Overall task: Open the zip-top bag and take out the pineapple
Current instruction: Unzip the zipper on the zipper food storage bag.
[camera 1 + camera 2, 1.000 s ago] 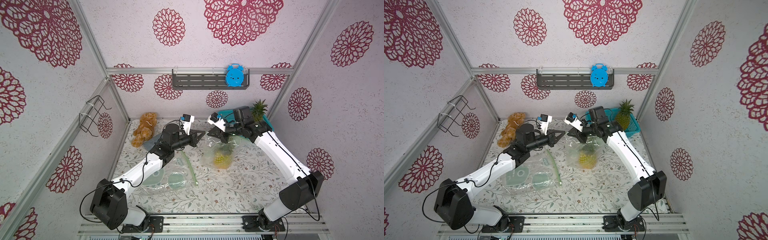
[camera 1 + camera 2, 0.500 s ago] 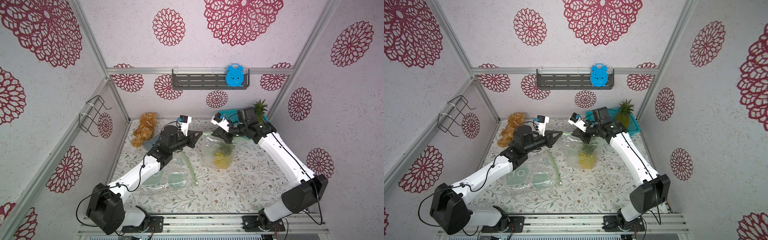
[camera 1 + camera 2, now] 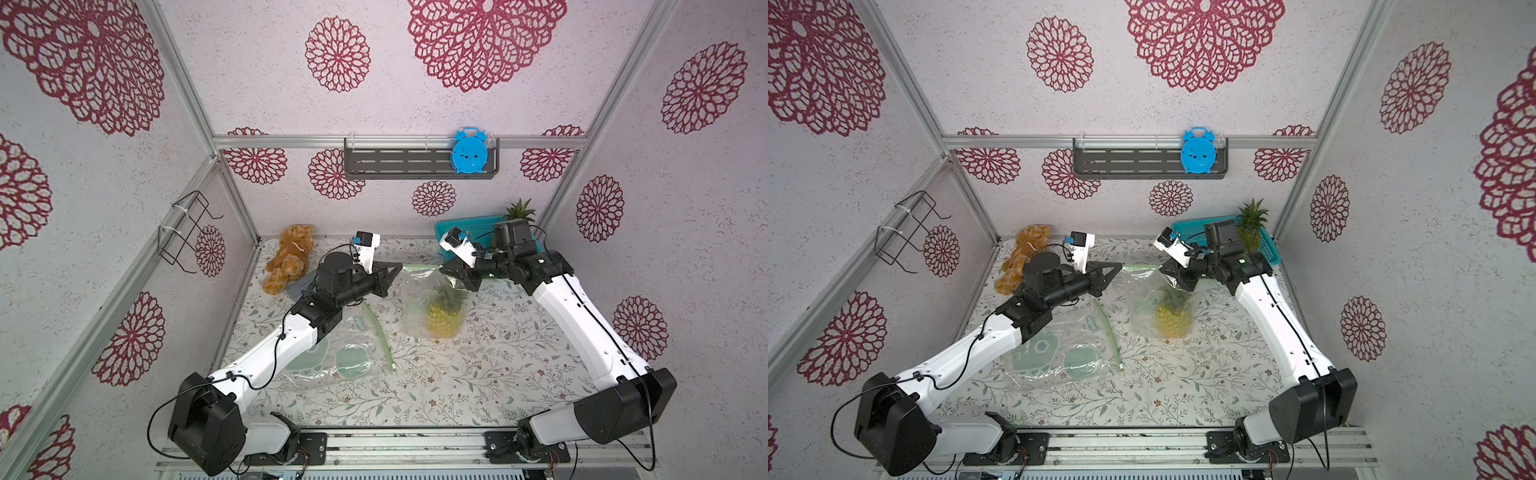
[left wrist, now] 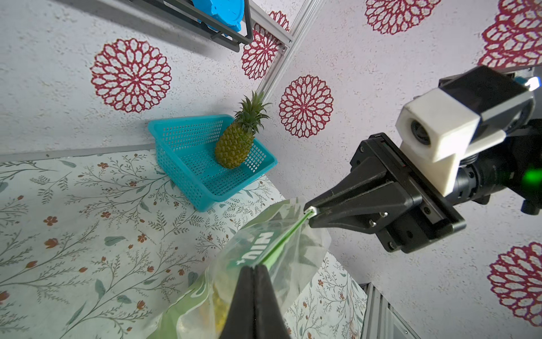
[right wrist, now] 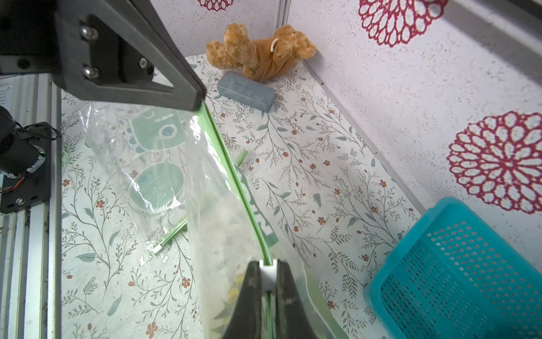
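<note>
Pineapple (image 3: 444,321) sits low in the zip-top bag (image 3: 415,299), near the middle of the table (image 3: 498,374), a bit toward 1 o'clock. Its long way runs from 6 to 12 o'clock, with the yellow body down and the green leaves pointing up at the zip (image 3: 419,266). The zip runs from 9 to 3 o'clock. The left gripper (image 3: 398,267) is pinched tight on its 9 o'clock end. The right gripper (image 3: 443,270) is pinched on the white slider (image 5: 268,271) at 3 o'clock. A second ago the two nearly touched. Now they are apart, so I think the zip is sliding open, but the pineapple is not out yet
</note>
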Available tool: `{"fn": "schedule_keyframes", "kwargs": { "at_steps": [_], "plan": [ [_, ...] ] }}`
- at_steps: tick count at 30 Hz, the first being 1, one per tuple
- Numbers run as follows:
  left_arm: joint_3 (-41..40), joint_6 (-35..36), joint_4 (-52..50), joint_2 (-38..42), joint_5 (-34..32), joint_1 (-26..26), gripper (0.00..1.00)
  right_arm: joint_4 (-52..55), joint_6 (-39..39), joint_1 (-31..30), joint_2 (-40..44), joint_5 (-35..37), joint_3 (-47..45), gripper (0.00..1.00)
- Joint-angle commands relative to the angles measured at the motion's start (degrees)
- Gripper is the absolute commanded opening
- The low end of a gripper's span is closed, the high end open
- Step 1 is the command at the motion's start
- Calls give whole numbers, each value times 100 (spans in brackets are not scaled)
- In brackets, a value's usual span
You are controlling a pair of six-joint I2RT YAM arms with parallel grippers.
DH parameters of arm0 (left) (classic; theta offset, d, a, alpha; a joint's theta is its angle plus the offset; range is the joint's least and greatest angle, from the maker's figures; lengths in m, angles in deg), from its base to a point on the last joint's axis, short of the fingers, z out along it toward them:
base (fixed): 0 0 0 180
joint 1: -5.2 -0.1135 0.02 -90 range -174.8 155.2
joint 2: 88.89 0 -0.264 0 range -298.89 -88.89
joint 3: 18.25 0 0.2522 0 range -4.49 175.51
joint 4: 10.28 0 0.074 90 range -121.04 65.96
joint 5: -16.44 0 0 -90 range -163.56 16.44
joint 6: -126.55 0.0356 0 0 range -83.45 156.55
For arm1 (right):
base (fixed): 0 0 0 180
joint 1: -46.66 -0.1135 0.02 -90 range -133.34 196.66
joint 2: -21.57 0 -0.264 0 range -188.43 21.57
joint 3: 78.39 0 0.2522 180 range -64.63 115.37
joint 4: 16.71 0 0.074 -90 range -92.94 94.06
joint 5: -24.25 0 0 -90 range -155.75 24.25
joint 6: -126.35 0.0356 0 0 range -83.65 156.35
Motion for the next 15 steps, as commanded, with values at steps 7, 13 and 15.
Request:
{"fn": "schedule_keyframes", "kwargs": {
  "at_steps": [7, 13, 15],
  "plan": [
    [-151, 128, -184, 389, -852, -402, 0, 157, 57, 676, 596, 1066, -322, 0],
    [-160, 119, -218, 424, -902, -432, 0, 294, 51, 853, 732, 1272, -431, 0],
    [-160, 125, -228, 433, -908, -433, 0, 343, 70, 909, 759, 1377, -438, 0]
  ]
}}
